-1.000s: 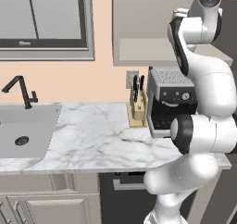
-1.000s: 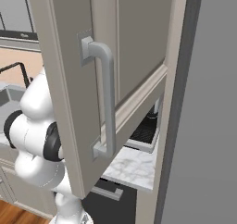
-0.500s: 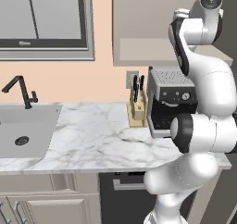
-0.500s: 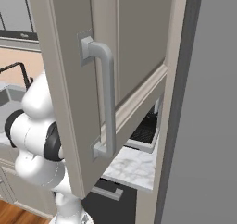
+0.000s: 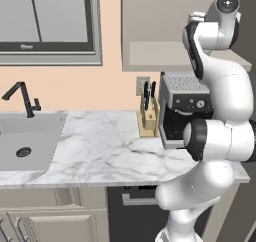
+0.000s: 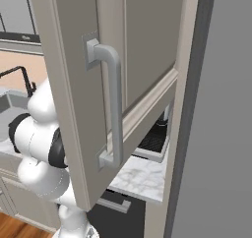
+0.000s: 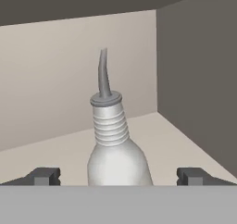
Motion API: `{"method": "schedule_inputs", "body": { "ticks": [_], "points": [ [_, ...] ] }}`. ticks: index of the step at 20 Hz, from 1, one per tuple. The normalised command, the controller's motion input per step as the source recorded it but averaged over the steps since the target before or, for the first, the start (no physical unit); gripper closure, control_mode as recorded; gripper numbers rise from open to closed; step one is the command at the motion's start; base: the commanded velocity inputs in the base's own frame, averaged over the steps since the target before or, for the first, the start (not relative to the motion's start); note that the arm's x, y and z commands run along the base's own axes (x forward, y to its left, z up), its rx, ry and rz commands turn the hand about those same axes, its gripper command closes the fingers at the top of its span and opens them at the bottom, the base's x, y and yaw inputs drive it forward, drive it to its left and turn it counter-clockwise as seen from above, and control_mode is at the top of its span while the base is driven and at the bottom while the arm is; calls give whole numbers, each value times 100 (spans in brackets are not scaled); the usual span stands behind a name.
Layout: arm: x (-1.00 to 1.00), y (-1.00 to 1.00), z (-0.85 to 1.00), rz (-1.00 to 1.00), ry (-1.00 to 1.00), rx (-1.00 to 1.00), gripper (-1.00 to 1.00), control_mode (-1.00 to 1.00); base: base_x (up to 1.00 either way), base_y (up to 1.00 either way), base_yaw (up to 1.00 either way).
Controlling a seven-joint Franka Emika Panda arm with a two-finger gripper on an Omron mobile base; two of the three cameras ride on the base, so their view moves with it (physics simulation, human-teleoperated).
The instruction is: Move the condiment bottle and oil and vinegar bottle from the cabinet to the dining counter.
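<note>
in the hand view the oil and vinegar bottle (image 7: 115, 144) stands upright on the pale inner shelf (image 7: 185, 144) of the cabinet (image 6: 142, 60), near the corner where the back wall meets the side wall. it is whitish, with a ribbed neck and a thin grey spout that curves slightly at the tip. the gripper (image 7: 118, 177) is level with the bottle's body, its jaws spread wide with one dark fingertip on each side of the bottle and clear space between each tip and the bottle, so nothing is gripped. in the left base view the white arm (image 5: 220, 136) rises from the lower right up toward the cabinet, above a marble tabletop (image 5: 100, 151) carrying a knife block (image 5: 148, 117) and a coffee machine (image 5: 182, 108), with a sink (image 5: 25, 146) and black faucet (image 5: 22, 98) to the left. in the right base view the cabinet door stands open, its silver bar handle (image 6: 115, 114) close to the camera.
</note>
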Motion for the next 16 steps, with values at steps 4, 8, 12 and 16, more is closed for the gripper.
{"method": "schedule_inputs", "body": {
  "ticks": [4,8,12,16],
  "points": [
    [20,-8,-10,0,0,0,-100,-100,0,0,0],
    [19,0,-19,2,0,0,-100,-100,0,0,0],
    [24,0,-19,3,0,0,100,-100,0,0,0],
    [2,-1,-9,3,0,0,100,-100,0,0,0]
  ]
}}
